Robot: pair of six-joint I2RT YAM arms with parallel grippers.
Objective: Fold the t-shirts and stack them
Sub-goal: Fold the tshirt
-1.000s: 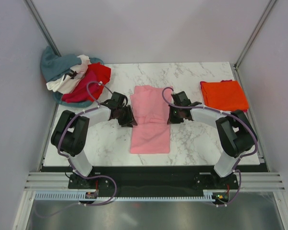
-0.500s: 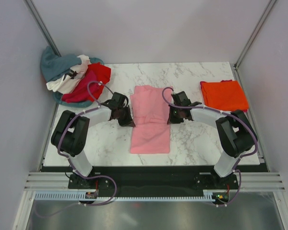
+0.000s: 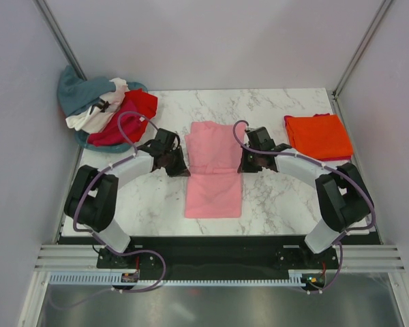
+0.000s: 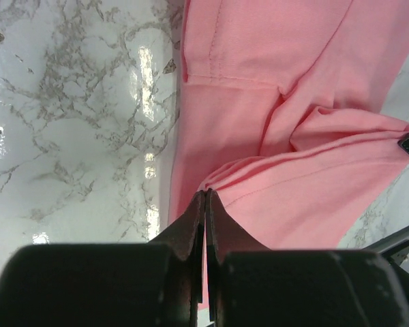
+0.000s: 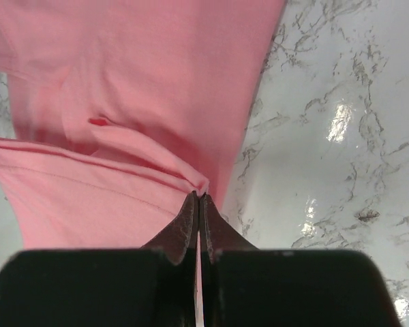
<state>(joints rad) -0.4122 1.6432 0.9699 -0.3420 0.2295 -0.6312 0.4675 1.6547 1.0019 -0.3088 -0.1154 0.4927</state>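
Left gripper pinching left edge of pink t-shirt, jaws pressed together on cloth. Right gripper pinching right edge likewise. Shirt lying at centre of table; fold step seeming in hand. Next move probably calling for both grippers opening to let go.

Bright light, glare on table

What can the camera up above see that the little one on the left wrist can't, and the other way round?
Overhead only: the folded orange shirt at the right and the pile of shirts in the far left corner. Wrist only: the close detail of the left end effector pinched shut on a puckered edge of cloth. Both: the pink shirt lying on the marble table.
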